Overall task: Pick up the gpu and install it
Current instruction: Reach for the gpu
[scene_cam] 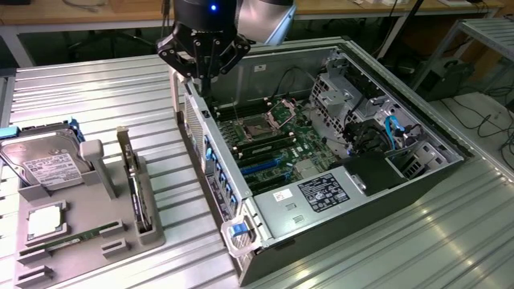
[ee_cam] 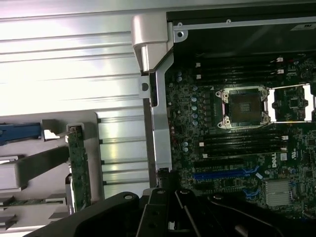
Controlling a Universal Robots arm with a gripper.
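Observation:
The gpu (scene_cam: pixel 135 189) stands on its long edge in a slot of the grey holder (scene_cam: pixel 96 247), at the exterior view's left, with its silver bracket end toward the back. In the wrist view its green board edge (ee_cam: pixel 78 168) shows beside the case wall. My gripper (scene_cam: pixel 206 90) hangs over the rear left wall of the open computer case (scene_cam: pixel 337 198), well away from the gpu. Its black fingers (ee_cam: pixel 168 182) are shut with nothing between them. The blue slot (ee_cam: pixel 224 174) on the motherboard (scene_cam: pixel 273 144) lies just inside the wall below the gripper.
On the grey holder lie a silver hard drive (scene_cam: pixel 50 159), a processor chip (scene_cam: pixel 47 220) and a narrow green memory stick (scene_cam: pixel 76 236). The case holds a CPU socket (ee_cam: pixel 245 106), drive cages (scene_cam: pixel 345 96) and blue cables (scene_cam: pixel 393 129). Everything rests on a ribbed metal table (scene_cam: pixel 96 90).

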